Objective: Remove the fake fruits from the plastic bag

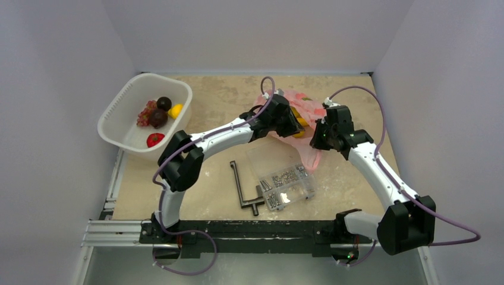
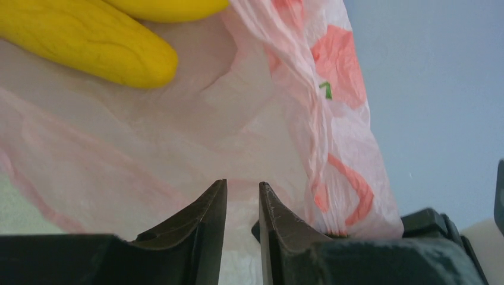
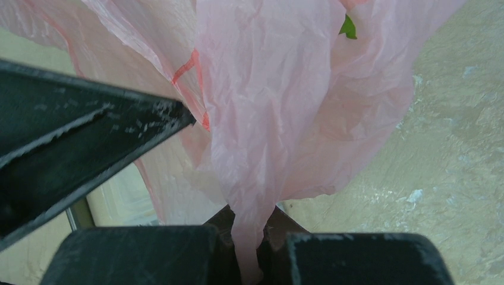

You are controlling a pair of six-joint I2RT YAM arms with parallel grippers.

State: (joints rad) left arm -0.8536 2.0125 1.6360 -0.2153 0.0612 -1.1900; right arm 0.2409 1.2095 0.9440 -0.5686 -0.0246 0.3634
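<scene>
The pink plastic bag [image 1: 303, 107] lies at the back centre of the table. My left gripper [image 1: 289, 123] reaches into its mouth; in the left wrist view [image 2: 242, 184] its jaws stand a narrow gap apart with bag film [image 2: 178, 148] behind them. A yellow banana [image 2: 89, 44] lies in the bag just beyond them, also visible from above [image 1: 301, 126]. My right gripper [image 1: 321, 135] is shut on a bunched edge of the bag [image 3: 279, 89] and holds it up, seen in the right wrist view [image 3: 252, 217]. A small green bit [image 3: 348, 27] shows on the film.
A white basket [image 1: 122, 110] at the back left holds a grape bunch [image 1: 145, 113], two dark fruits [image 1: 164, 103], a lemon [image 1: 175, 110] and a red piece [image 1: 155, 139]. A clear compartment box [image 1: 284, 178] of screws and a black tool [image 1: 243, 191] lie in front of the bag.
</scene>
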